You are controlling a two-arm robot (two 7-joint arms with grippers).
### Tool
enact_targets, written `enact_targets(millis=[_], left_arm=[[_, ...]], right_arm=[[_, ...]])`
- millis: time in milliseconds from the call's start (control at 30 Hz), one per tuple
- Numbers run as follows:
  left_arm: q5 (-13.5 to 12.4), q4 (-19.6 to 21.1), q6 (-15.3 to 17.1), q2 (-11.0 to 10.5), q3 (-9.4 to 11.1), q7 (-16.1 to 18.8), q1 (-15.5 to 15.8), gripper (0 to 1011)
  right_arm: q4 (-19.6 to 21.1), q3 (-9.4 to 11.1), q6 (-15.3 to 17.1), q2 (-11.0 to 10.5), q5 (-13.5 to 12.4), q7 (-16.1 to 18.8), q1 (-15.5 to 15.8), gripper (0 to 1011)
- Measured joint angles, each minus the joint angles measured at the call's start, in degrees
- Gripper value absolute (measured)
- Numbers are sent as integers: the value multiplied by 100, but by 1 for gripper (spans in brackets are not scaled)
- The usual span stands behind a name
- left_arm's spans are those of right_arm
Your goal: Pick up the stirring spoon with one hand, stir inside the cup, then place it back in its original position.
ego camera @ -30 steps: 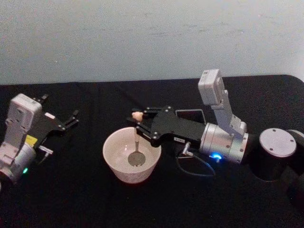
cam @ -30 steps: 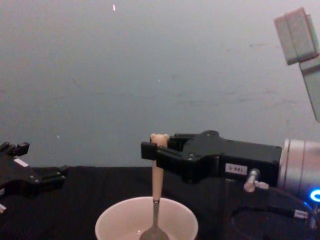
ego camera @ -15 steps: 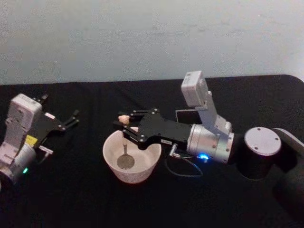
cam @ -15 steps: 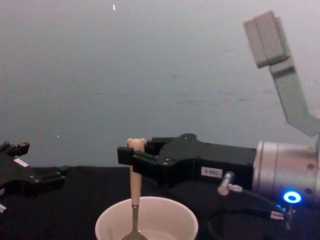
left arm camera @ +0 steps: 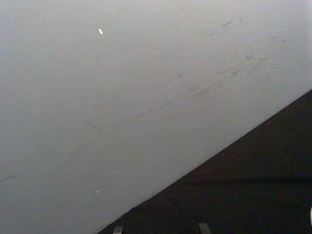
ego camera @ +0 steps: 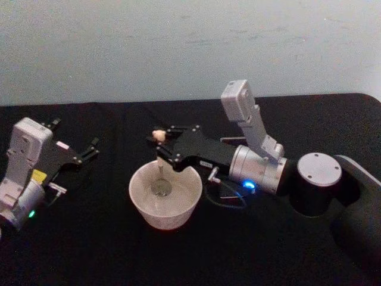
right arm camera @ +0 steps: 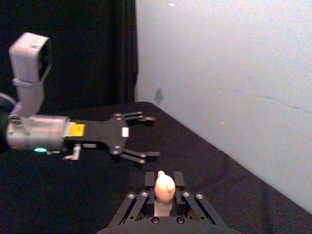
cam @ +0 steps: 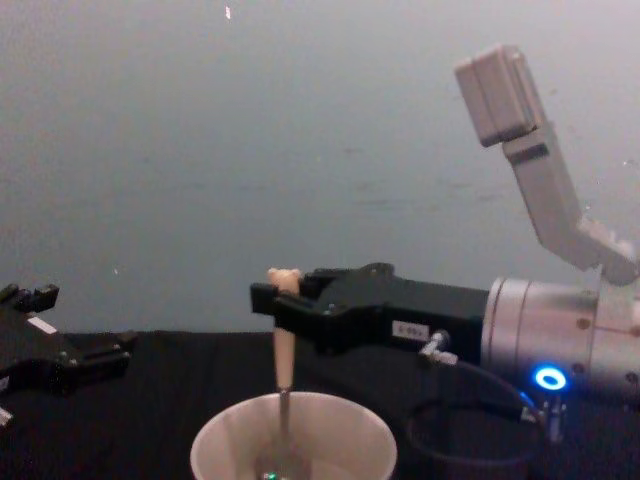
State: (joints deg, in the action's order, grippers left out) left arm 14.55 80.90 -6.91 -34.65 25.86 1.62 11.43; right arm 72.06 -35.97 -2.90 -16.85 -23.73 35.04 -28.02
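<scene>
**Kid:** Where is the spoon right now?

**Me:** My right claw is clenched on the cream handle of the stirring spoon, just under the little bear head. The spoon stands almost straight up. Its shiny round end is down inside the cup, close to the bottom. The cup sits about in the middle of the black desk.

**Kid:** And your other claw?

**Me:** My left claw rests near the left edge of the desk. It is spread wide and grasps nothing, well apart from the cup.

**Kid:** So what part are you doing?

**Me:** The stirring part, I think. Putting the spoon back is not done yet.

**Kid:** What could go wrong?

**Me:** Nothing holds the cup down, and it looks light. If I swing the spoon too wide, it could push on the wall and slide the cup or tip it over. If I press down too hard, the thin, smooth handle could slip in my grip. If I lift it out crooked, the round end could catch the rim.

**Kid:** And after that?

**Me:** The spoon goes back in the dark holder. I think a thin bit of it peeks out behind my right arm, toward the back edge of the desk. It is narrow, so I could miss it or knock it.
</scene>
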Motion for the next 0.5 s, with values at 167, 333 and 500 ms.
enact_targets(millis=[167,333,500], left_arm=[[0,0,0,0,0,0,0,1002],[0,0,0,0,0,0,0,1001],[0,0,0,0,0,0,0,1001]], right_arm=[[-19,134,1,-39,-4,-59,11,217],[129,277,54,-151,-62,-107,153,217],[422,349,137,-323,-133,-97,379,217]])
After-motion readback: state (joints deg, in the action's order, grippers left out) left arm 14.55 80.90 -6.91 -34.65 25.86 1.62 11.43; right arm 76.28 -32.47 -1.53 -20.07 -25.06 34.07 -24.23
